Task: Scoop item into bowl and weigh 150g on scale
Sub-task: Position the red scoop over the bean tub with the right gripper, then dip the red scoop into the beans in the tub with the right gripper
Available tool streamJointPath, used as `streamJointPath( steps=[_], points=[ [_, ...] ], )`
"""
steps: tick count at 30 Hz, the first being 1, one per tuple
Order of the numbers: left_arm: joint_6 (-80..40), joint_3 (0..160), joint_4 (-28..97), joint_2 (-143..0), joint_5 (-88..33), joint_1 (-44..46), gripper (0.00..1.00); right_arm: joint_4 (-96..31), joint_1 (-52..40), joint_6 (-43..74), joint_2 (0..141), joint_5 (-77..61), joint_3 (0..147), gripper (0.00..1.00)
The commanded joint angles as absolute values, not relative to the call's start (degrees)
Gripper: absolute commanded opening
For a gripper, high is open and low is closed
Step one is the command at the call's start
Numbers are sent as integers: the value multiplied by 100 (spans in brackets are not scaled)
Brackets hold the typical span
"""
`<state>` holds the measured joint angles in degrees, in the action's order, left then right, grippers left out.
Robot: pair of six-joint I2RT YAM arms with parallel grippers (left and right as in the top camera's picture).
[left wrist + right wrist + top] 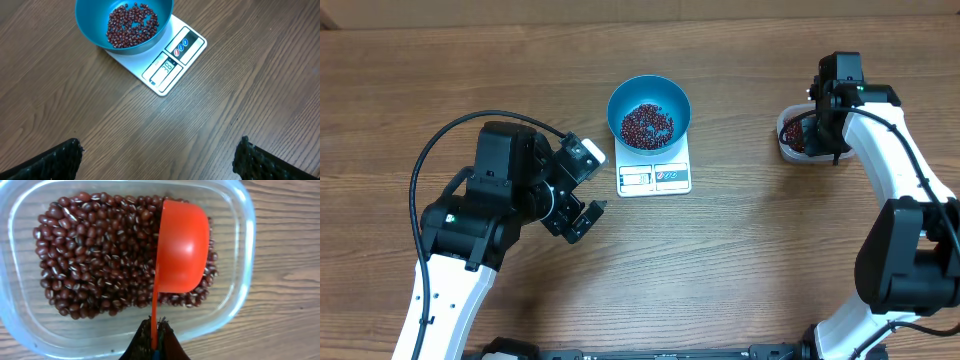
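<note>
Over wood-grain table (750, 250), near side: left pincer (159, 159) spread wide, empty. Beyond: flat white rectangular scale (195, 47), digits unclear, carrying smooth round blue bowl (90, 27) of glossy red-brown beans (132, 25). Far right: right pincer (155, 342) clamped on orange plastic scoop (182, 245), dome-up in clear rounded plastic tub (242, 215) of beans.

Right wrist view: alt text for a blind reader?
The right gripper, shut on the thin handle of a red-orange plastic scoop, holds its cup over small dark red-brown beans in a clear rectangular plastic tub. The tub sits on a brown wooden table.
</note>
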<state>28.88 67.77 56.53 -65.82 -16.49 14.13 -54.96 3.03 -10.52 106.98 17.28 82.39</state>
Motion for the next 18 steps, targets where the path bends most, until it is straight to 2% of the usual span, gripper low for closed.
streamJointPath(
  steps=[1,6,18],
  points=[
    [2827,6917,5634,-6602,-1629,1385,100,-5430,329,-880,10923,1232,8364,4],
    [2827,6917,5634,-6602,-1629,1385,100,-5349,329,-554,11288,233,8364,4],
    [2827,6917,5634,-6602,-1629,1385,100,-5732,336,-364,11478,-622,8366,4]
  ],
)
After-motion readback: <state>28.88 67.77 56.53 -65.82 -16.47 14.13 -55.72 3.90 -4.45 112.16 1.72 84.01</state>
